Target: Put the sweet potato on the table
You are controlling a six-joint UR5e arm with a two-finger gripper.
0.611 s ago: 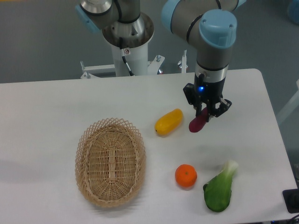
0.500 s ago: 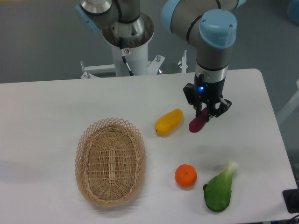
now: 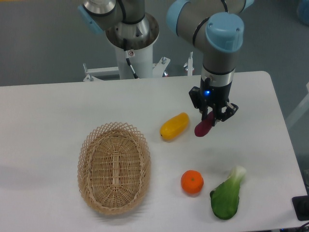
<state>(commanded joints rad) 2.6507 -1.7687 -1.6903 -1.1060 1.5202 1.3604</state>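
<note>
Currently the sweet potato [image 3: 203, 126] is pinched at its upper end between the fingers of the gripper [image 3: 213, 116], tilted with its lower tip toward the table [image 3: 58, 106]; whether that tip touches the surface cannot be told. A yellow fruit [image 3: 175, 126] is seen just to its left, with an orange [image 3: 192, 182], a green vegetable [image 3: 227, 194] and a wicker basket [image 3: 114, 166] lying nearer the camera.

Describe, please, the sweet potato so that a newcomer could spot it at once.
On the large white table, look right of the oval woven wicker basket, past the larger yellow oblong fruit. The slim magenta-purple sweet potato hangs tilted between the gripper fingers, the only purple item.
</note>
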